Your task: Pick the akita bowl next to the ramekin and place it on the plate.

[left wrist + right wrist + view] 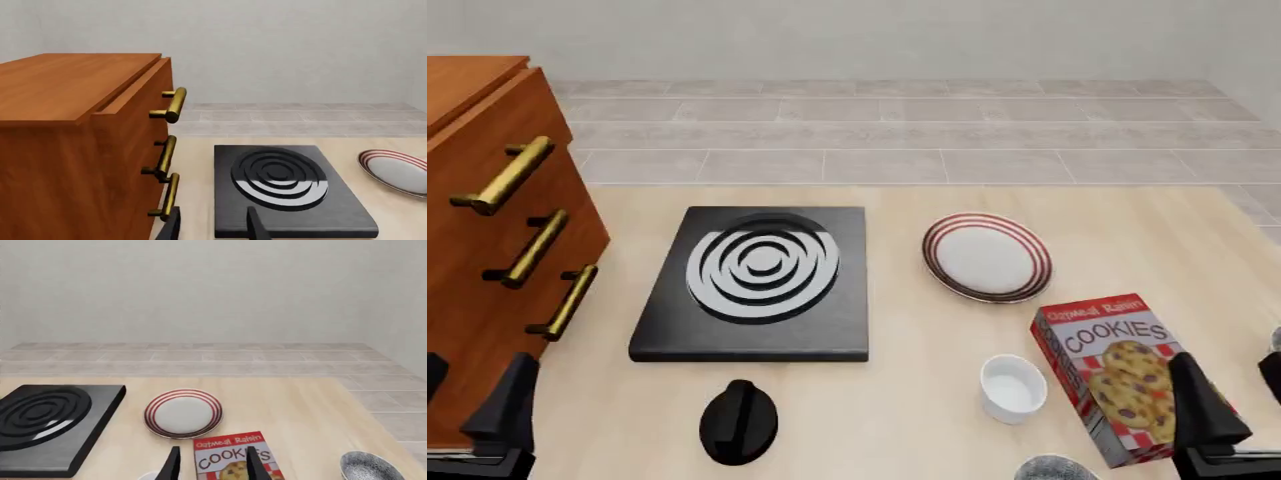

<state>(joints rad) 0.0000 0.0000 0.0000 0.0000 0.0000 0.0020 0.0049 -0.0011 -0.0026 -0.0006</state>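
The small round grey-and-white speckled akita bowl [1054, 468] was seen only as a sliver at the near edge of the front view, just beside the plain white glossy ramekin [1014, 388], at about 5 o'clock from it. The round red-and-white striped plate [988, 257] lay at roughly 12 o'clock from both, well apart and with nothing on it. A red cookie box [1114, 375] stood at 3 o'clock of the ramekin, close to it.

The right gripper [1228, 365] was held near the table's front edge, beyond the box at about 2 o'clock of the bowl, with its jaws spread and nothing between them. The left gripper [474, 365], by the wooden drawer cabinet [494, 200], was likewise spread and empty.

The reach was judged not yet begun. A second speckled bowl [370, 467] was seen in the right wrist view on the box's other side, away from the ramekin; it should be ignored. The right arm would best be brought back and across to 9 o'clock, lowered over the bowl's rim on the side away from the ramekin and box, and one wall pinched so neither neighbour is knocked.
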